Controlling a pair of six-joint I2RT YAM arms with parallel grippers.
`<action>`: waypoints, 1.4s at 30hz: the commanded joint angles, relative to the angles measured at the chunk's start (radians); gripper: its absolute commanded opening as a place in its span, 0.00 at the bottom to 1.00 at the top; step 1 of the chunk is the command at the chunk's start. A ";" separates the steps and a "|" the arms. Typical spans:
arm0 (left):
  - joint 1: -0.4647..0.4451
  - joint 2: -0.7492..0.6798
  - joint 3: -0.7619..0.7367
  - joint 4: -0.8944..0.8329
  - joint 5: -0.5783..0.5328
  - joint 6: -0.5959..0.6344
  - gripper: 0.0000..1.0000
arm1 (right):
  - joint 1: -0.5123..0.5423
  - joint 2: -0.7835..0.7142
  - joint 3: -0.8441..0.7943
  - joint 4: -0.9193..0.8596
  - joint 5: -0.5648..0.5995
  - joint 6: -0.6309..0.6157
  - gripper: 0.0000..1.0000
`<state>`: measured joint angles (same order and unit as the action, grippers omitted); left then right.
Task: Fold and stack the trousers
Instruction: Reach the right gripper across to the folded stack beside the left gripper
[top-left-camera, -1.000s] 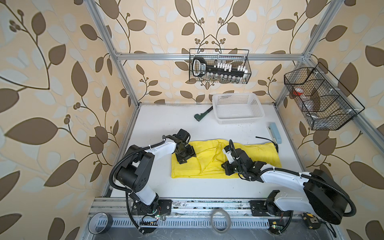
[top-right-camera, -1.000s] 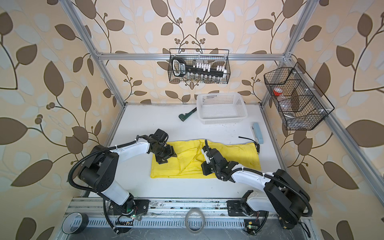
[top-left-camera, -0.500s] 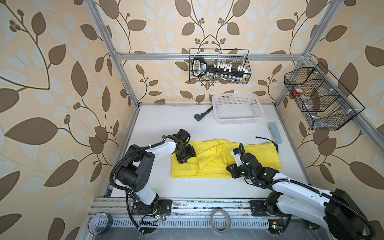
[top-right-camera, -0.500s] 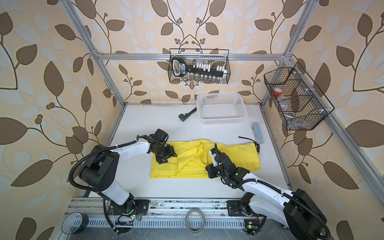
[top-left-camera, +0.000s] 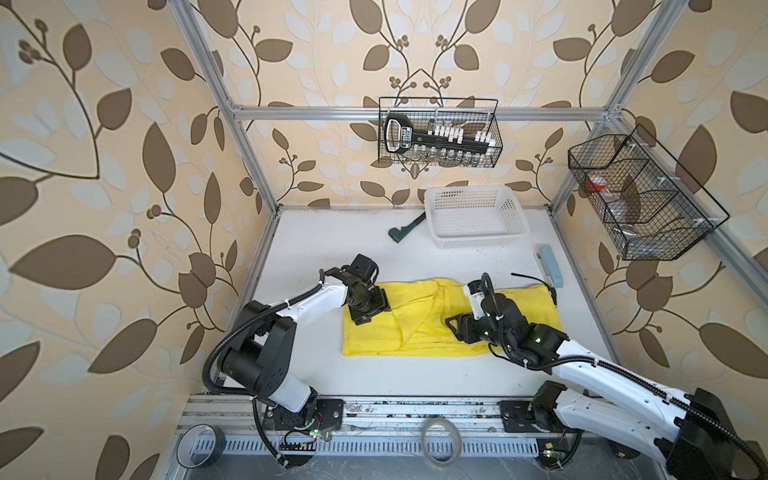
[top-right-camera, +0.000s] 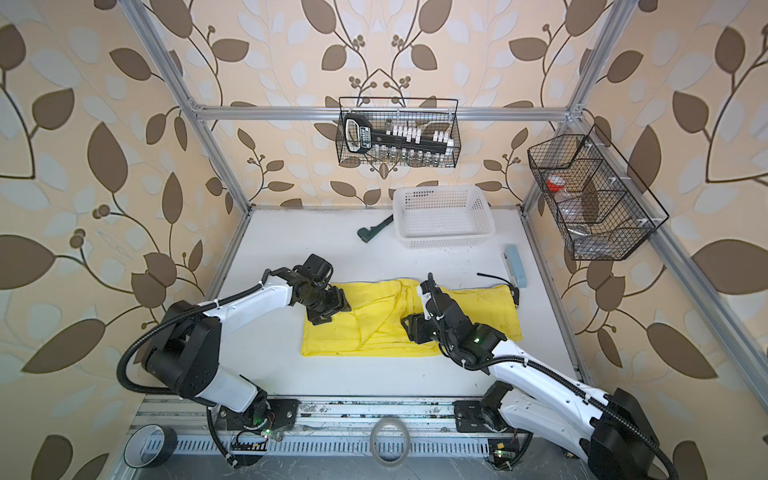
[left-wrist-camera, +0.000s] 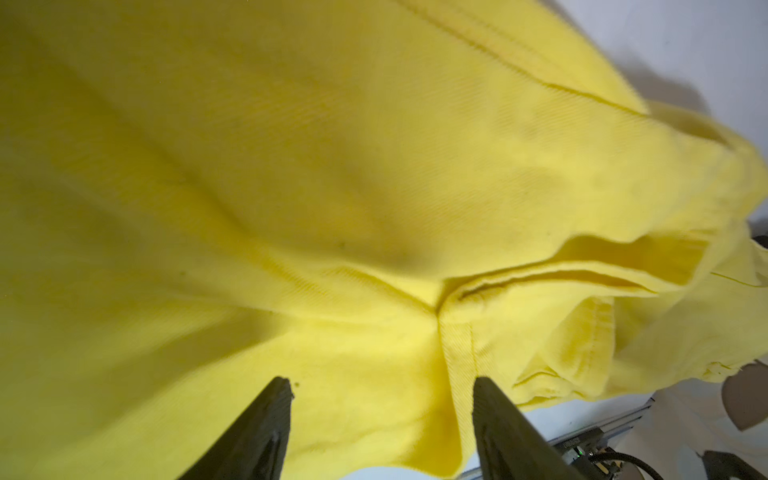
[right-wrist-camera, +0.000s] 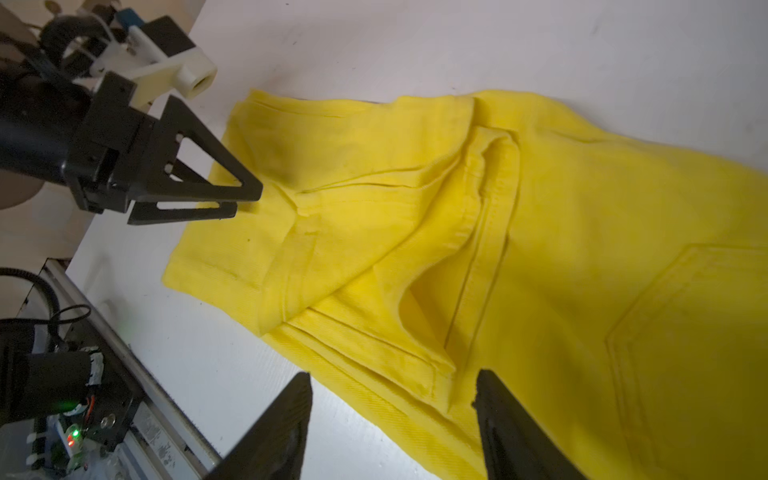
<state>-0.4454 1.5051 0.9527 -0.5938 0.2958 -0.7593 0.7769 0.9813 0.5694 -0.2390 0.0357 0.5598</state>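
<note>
Trousers (top-left-camera: 415, 328) lie as a long flat band on the table (top-left-camera: 374, 257) beneath both grippers — left gripper (left-wrist-camera: 382, 380) parted over the hem end, right gripper (right-wrist-camera: 392, 376) parted at the band's edge, neither holding cloth — so, between folds, the next move likely calls for pinching one end.

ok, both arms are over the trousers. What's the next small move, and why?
Probably close the left gripper on the cloth between its open jaws. The trousers lie as one long strip, not yet folded across, and that gripper sits at their left end in both top views. The right gripper is open, holding nothing.
</note>
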 joint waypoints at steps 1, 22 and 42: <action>-0.001 -0.098 0.047 -0.116 -0.095 0.051 0.71 | 0.096 0.102 0.050 0.045 0.060 0.051 0.69; 0.160 -0.120 -0.142 0.003 0.000 0.005 0.73 | 0.375 0.935 0.615 -0.097 0.575 -0.078 0.55; 0.162 0.057 -0.154 -0.028 -0.076 0.063 0.62 | 0.325 0.560 0.246 -0.230 0.613 0.260 0.40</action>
<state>-0.2928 1.5215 0.8104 -0.5983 0.2699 -0.7280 1.1069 1.5867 0.8692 -0.4210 0.6590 0.7158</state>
